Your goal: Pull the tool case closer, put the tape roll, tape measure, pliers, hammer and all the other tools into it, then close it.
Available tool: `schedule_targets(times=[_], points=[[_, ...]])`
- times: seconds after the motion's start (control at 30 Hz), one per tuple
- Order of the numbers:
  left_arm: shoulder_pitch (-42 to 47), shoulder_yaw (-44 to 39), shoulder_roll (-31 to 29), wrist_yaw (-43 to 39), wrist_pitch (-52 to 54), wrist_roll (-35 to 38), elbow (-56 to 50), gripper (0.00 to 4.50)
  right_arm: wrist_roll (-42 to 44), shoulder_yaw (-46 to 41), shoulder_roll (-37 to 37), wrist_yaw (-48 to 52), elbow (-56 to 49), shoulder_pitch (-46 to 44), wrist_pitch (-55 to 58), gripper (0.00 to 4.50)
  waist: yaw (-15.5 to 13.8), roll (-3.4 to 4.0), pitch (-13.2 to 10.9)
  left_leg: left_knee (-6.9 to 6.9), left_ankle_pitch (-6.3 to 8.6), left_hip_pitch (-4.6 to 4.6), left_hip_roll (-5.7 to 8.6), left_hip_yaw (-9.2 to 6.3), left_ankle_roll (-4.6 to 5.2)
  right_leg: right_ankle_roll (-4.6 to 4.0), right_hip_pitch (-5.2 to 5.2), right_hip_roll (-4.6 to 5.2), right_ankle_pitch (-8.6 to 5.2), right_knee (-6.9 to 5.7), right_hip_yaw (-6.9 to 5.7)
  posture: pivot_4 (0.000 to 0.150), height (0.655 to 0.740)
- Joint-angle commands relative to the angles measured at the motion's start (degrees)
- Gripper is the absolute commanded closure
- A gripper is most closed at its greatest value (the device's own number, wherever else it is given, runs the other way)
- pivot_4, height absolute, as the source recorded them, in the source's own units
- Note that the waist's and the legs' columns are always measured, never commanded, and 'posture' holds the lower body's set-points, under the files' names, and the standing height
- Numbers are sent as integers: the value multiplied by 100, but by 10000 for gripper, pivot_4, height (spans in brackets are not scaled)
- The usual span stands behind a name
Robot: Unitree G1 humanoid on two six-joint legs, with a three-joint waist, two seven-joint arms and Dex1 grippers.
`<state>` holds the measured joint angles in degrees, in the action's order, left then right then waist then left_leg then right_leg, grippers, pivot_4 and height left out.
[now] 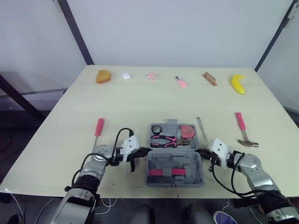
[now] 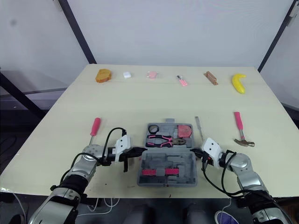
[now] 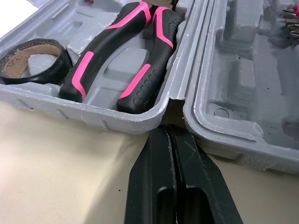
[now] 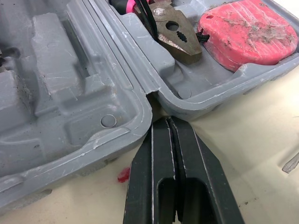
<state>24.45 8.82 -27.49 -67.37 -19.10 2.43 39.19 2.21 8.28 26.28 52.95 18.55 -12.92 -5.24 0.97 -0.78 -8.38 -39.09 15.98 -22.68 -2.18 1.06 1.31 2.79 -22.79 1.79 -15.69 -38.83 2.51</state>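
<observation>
Near the front edge of the tabletop (image 1: 140, 107), the tool case (image 1: 187, 161) lies open. The left claw (image 3: 168, 133) and right claw (image 4: 167, 123), each pressed together, point at its hinge ends from either side. The hammer (image 1: 244, 130) lies to its right; the pliers (image 1: 164, 140), tape measure (image 1: 188, 130) and tape roll (image 1: 156, 129) sit inside.

Scuffed matt grey plastic tool case (image 3: 154, 119) holds glossy rubber-handled pliers (image 3: 122, 51) on smooth pale table (image 1: 140, 102).

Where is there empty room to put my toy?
The wide bare middle of the pale table, between the far row of small items and the grey plastic tool case. Crowded beside the case: left gripper, right gripper.
</observation>
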Motion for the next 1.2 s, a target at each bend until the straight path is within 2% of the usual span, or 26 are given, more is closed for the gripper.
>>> schedule_targets(times=[0.03, 1.2], points=[[-87, 144, 61, -106, 15, -2, -167, 44333, 114, 123, -145, 75, -256, -107, -202, 45000, 0, 0, 0, 0, 0, 0, 0, 0, 0, 0, 0, 0, 0, 0, 0, 1500, 7400], [-133, 14, -148, -64, -23, 20, -71, 44333, 61, -181, 186, -200, -99, -5, -156, 45000, -8, 0, 0, 0, 0, 0, 0, 1, 0, 0, -1, 0, 0, 0, 1, 1500, 7400]])
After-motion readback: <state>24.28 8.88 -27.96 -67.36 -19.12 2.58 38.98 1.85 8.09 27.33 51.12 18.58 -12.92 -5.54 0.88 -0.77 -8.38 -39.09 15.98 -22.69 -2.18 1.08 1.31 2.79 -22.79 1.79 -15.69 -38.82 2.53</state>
